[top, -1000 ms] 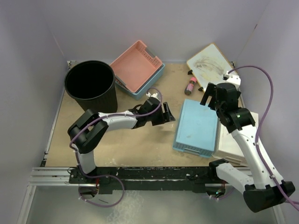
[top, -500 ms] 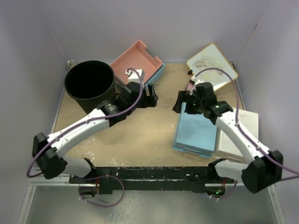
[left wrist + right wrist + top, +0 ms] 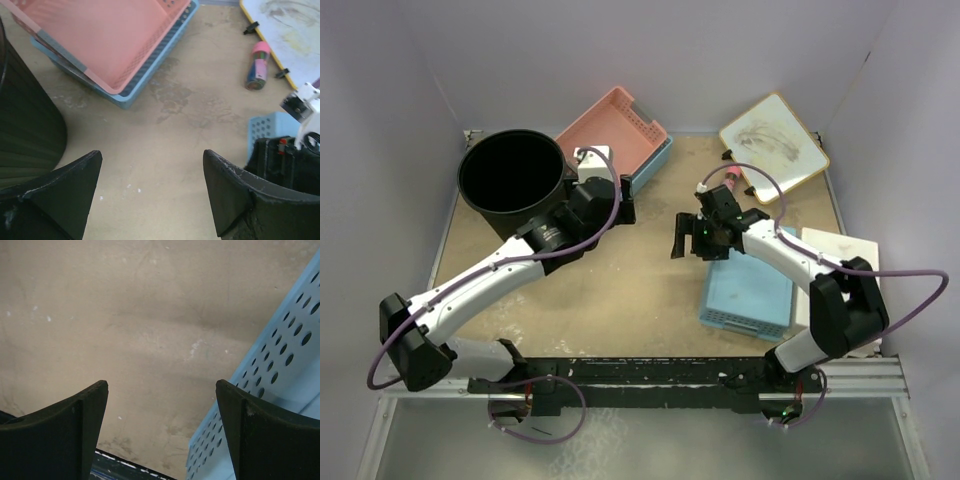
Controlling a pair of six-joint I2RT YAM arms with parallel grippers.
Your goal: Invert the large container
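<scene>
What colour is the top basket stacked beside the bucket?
The basket is pink, clearest in the left wrist view.

We saw the right gripper [image 3: 161, 386] with its two black fingers [image 3: 60, 435] wide apart over the tan table [image 3: 150, 315]. A light-blue basket [image 3: 272, 380] with round holes sat beside the right finger.

My worktop [image 3: 620, 300] is a tan board, scuffed, with pale flecks and darker stains that show in both wrist views. Plain lilac walls [image 3: 720, 60] enclose it on the left, far and right sides. A dark rail [image 3: 650, 375] runs along its near edge. Lighting is even and the shadows are soft.
</scene>
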